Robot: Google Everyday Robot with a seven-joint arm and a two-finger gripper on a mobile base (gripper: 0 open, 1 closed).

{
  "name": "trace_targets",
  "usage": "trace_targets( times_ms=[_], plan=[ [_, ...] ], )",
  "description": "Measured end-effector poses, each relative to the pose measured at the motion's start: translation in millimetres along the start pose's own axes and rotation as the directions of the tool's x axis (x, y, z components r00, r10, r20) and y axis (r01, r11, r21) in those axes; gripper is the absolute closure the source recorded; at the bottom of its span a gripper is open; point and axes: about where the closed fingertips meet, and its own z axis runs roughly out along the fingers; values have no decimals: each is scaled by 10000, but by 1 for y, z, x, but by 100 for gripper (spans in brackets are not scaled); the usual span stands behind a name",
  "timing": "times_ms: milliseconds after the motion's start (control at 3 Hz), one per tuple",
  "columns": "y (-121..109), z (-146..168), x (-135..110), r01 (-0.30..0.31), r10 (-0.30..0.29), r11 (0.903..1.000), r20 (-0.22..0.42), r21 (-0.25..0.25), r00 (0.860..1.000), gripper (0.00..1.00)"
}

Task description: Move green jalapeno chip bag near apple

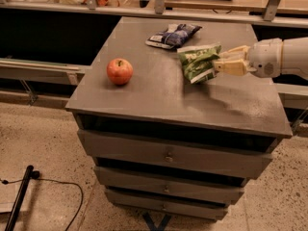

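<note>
The gripper, reaching in from the right edge of the frame on a white arm, is clamped on the right-hand end of the green chip bag. Its pale fingers pinch the crinkled foil from above and below. We see the bag right of center in the upper half of the picture. It tilts down toward the left over the gray tabletop, and we cannot tell whether its lower corner touches the surface.

The apple sits upright on the left part of the tabletop, near the left edge and well apart from the bag, with bare surface between the two. A blue-and-white snack bag lies flat toward the back of the tabletop, just above and to the left of the green one.

The tabletop caps a gray cabinet whose three drawers, each with a small center knob, fill the lower half of the frame. On the speckled floor at the lower left, a thin cable curls beside a dark pole.
</note>
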Motion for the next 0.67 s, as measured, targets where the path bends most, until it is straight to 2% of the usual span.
trace_targets(
  times_ms=[333,667],
  plan=[
    [43,26,-14,701,-658,9891,375,-1298,9971,100],
    [70,51,-30,1172,-1019,9705,822,-2106,9914,100]
  ],
)
